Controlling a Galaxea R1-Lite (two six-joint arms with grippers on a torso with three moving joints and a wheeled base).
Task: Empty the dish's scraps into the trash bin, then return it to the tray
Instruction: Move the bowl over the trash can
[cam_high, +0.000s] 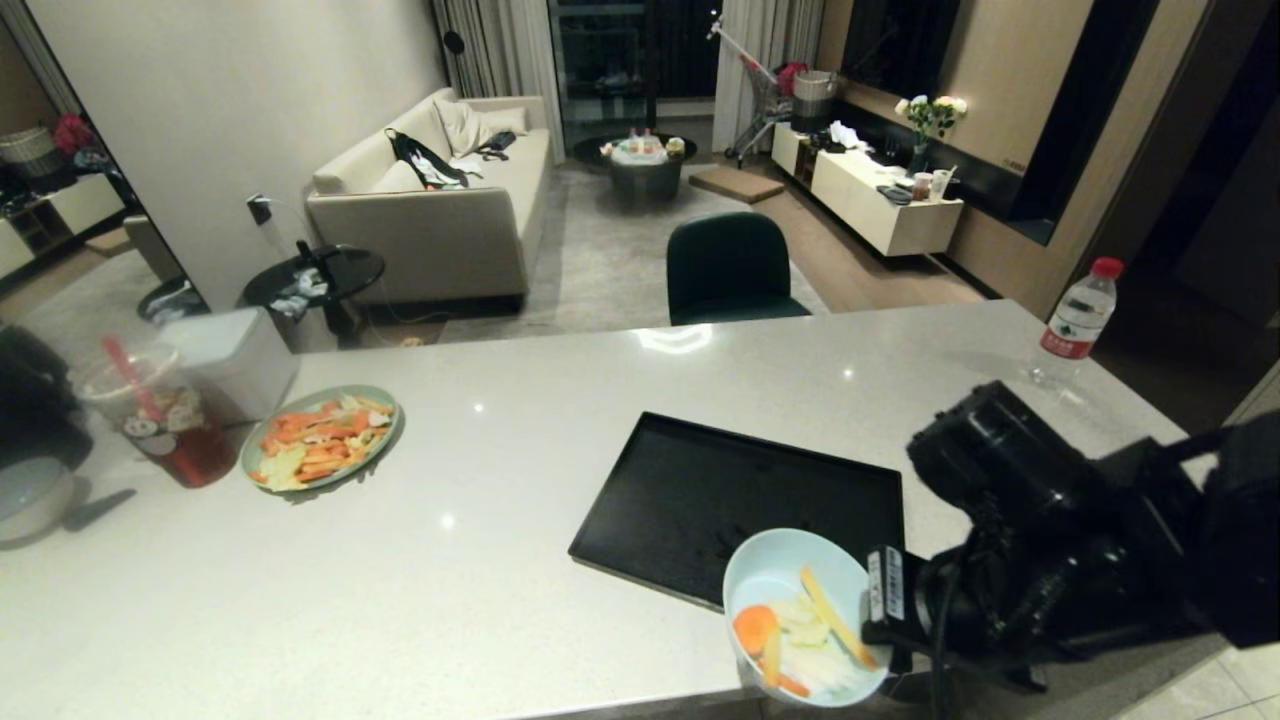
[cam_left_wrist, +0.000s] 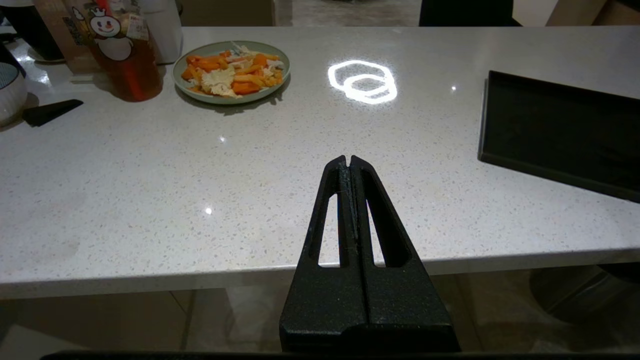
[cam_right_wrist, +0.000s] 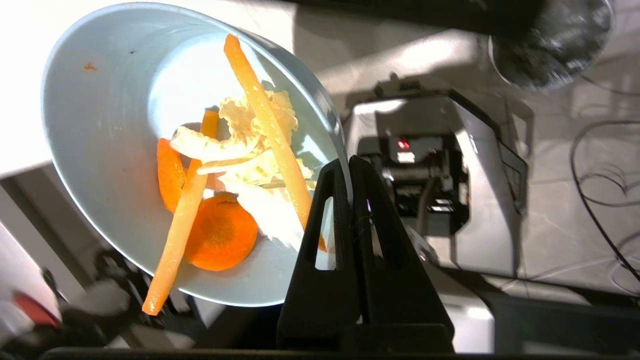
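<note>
The dish (cam_high: 775, 580), a small pale blue bowl, hangs tilted past the counter's near edge, just in front of the black tray (cam_high: 700, 490). My right gripper (cam_high: 875, 610) is shut on its right rim. The right wrist view shows the fingers (cam_right_wrist: 350, 162) pinching the rim of the dish (cam_right_wrist: 110, 125), with the scraps (cam_right_wrist: 225, 230) of carrot and pale yellow cabbage slid toward its low side. On the floor beyond lies the trash bin (cam_right_wrist: 550, 40), round with a crinkly bag. My left gripper (cam_left_wrist: 348, 160) is shut and empty, parked at the counter's near edge.
A green plate (cam_high: 320, 440) heaped with cut carrot and cabbage and a red drink cup (cam_high: 165, 420) stand at the counter's left. There is a water bottle (cam_high: 1078, 320) at the far right corner. A dark chair (cam_high: 725, 265) sits behind the counter. My own base (cam_right_wrist: 435, 175) is below the dish.
</note>
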